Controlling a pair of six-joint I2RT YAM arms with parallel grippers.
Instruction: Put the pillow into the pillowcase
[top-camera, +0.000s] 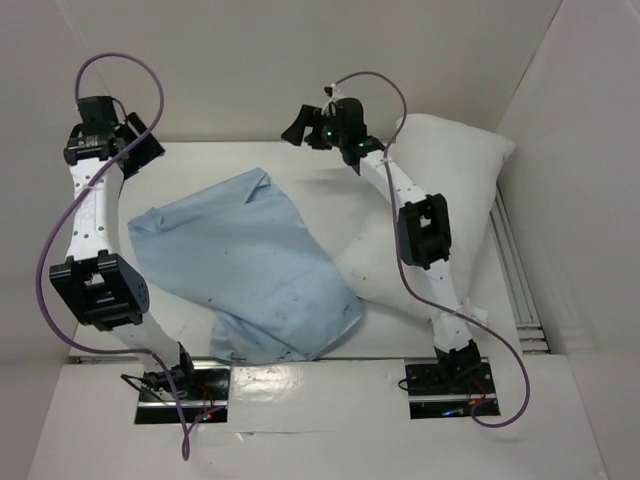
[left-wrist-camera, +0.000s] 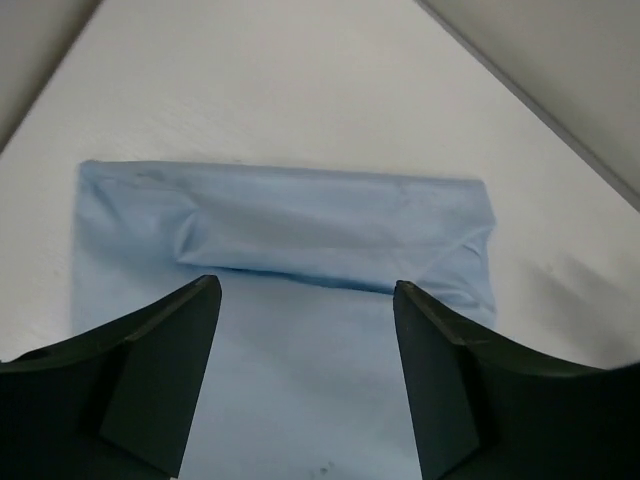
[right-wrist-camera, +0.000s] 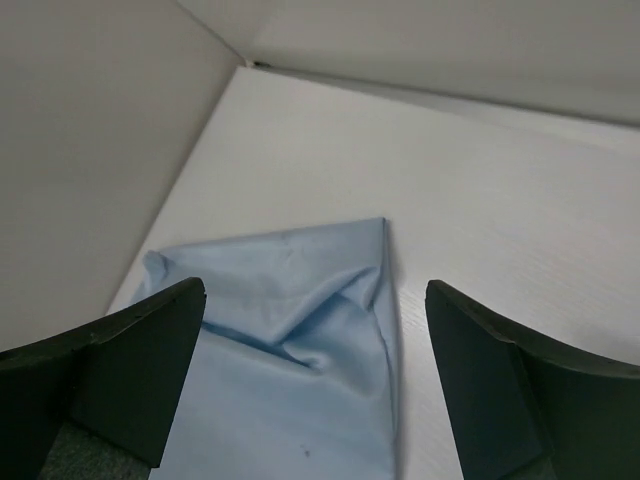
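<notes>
Listing what you have on hand: item 1, pillowcase (top-camera: 245, 265), light blue, wrinkled, lying flat centre-left on the table (top-camera: 200, 165). Its right edge meets the pillow's left side, touching or overlapping, can't tell which. Item 2, pillow (top-camera: 455, 170), white, plump, far right near the side wall (top-camera: 575, 150), nearly all of it outside the case; the right arm (top-camera: 425, 235) runs across over it. Item 3, left gripper (top-camera: 110, 140), raised at far left, jaws spread wide, nothing in them. Its wrist view looks down on one end of the case, which is doubled back on itself. Item 4, right gripper (top-camera: 305, 125), raised at far centre, jaws likewise wide and empty, w/ a pointed corner of the case below. Assessment: both claws hang free over the cloth, prob. to set up a fresh grip on the opening; insertion not yet begun. You'll need to locate the mouth first, as the fold may be hiding it.
</notes>
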